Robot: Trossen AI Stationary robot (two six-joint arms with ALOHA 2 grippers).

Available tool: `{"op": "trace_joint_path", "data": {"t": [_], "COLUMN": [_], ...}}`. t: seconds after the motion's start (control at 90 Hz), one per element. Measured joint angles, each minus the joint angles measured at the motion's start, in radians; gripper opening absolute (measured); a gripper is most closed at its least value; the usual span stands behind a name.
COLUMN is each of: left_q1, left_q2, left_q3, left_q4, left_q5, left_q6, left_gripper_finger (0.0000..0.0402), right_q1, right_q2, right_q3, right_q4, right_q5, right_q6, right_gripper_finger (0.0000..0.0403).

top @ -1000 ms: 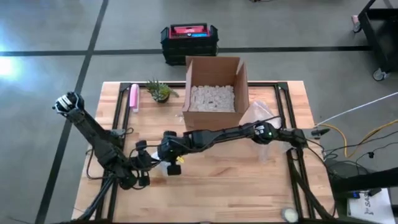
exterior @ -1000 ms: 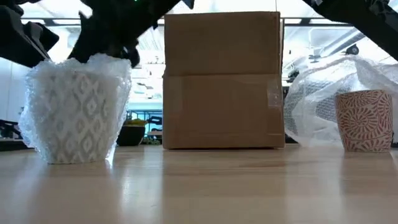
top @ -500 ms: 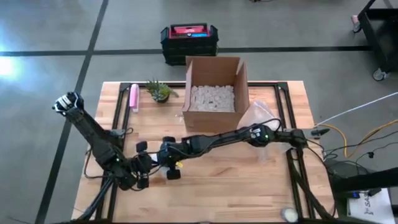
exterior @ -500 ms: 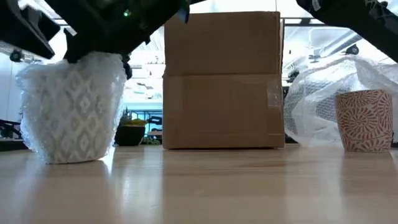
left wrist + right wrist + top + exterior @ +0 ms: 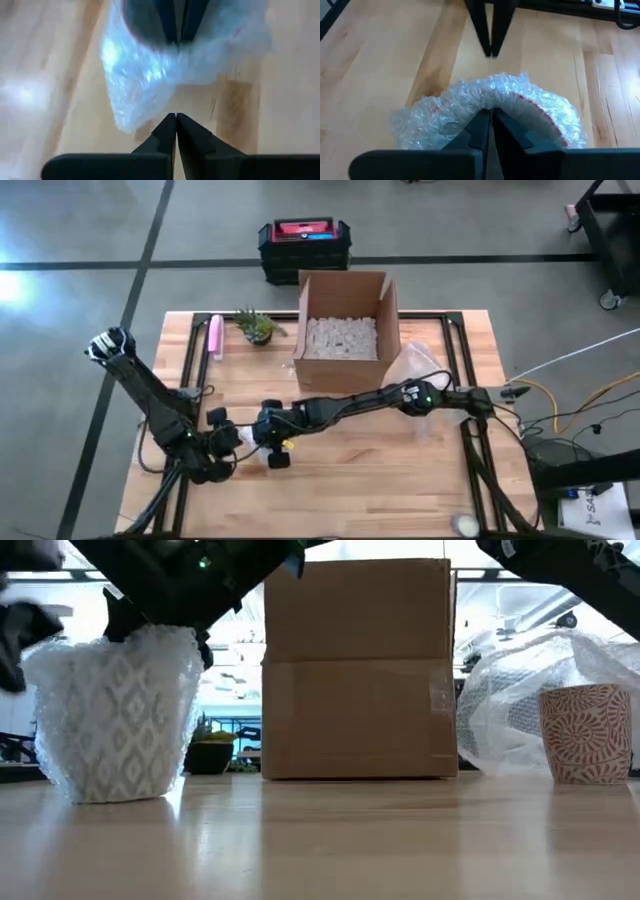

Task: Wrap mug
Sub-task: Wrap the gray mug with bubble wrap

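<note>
The right gripper (image 5: pixel 490 116) is closed, its fingers reaching into the mug's open top, pressing the bubble wrap (image 5: pixel 485 107) inside. In the high view this gripper (image 5: pixel 268 430) sits at the end of the long right arm, which reaches across the table (image 5: pixel 400 480) to its front-left area.

The left gripper (image 5: pixel 176 120) has its fingers pressed together with nothing between them. It sits just beside the wrapped mug, tips apart from the film. The high view places it (image 5: pixel 222 438) next to the right gripper.

The mug stands upright on the table. The low view shows film covering its patterned wall from base to rim, bunched at the top under the right gripper.

Task status: the side wall appears fully wrapped. The top fold is turned over the rim into the mug's open top. Whether the underside is covered cannot be determined from these views. Remaining work, as a judgement: secure or tuck the loose top so the wrap holds once the gripper withdraws.

A second mug (image 5: pixel 586 732) with a red pattern stands unwrapped at the right side, with loose plastic film (image 5: pixel 520 690) behind it. An open cardboard box (image 5: pixel 343 315) containing packing fill stands at the rear centre of the table.
</note>
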Motion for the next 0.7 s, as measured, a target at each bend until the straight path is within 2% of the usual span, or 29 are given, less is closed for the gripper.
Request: {"op": "trace_joint_path", "data": {"t": [0.178, 0.489, 0.7], "left_q1": [0.006, 0.010, 0.045], "left_q2": [0.000, -0.002, 0.001], "left_q3": [-0.047, 0.105, 0.094], "left_q4": [0.081, 0.077, 0.073], "left_q5": [-0.011, -0.130, -0.165], "left_q6": [0.011, 0.217, 0.244], "left_gripper_finger": [0.0000, 0.0000, 0.0000], "right_q1": [0.000, 0.000, 0.000], "right_q2": [0.000, 0.002, 0.002], "right_q3": [-0.001, -0.002, -0.002], "right_q4": [0.000, 0.022, 0.024], "right_q5": [0.001, 0.001, 0.001], "right_q6": [0.000, -0.001, -0.005], "right_gripper_finger": [0.0014, 0.0014, 0.0014]}}
